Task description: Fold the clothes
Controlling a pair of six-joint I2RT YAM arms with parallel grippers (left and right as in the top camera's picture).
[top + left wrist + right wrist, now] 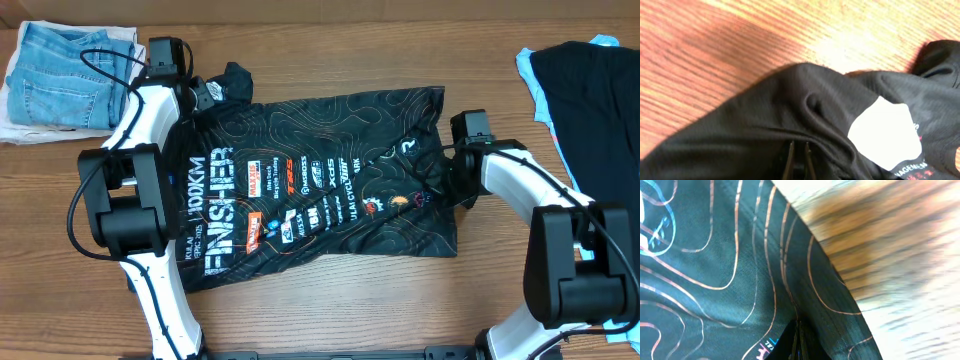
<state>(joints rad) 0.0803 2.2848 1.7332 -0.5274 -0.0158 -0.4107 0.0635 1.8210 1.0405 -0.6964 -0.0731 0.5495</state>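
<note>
The black shirt [320, 180] with thin orange contour lines, white "FINISHER" lettering and sponsor logos lies spread out on the wooden table. My left gripper [205, 95] is at the shirt's top left corner, by the sleeve. In the left wrist view its fingers [797, 150] are closed on a fold of the shirt's black fabric [765, 115], next to a white patch. My right gripper [455, 185] is at the shirt's right edge. In the right wrist view its fingers [799, 332] are pinched shut on the patterned fabric [715, 255], which rises to them in a ridge.
Light-blue denim jeans [60, 70] lie folded on a white cloth at the back left. A pile of black and light-blue garments [590, 90] lies at the back right. Bare wood [330, 310] runs along the front of the table.
</note>
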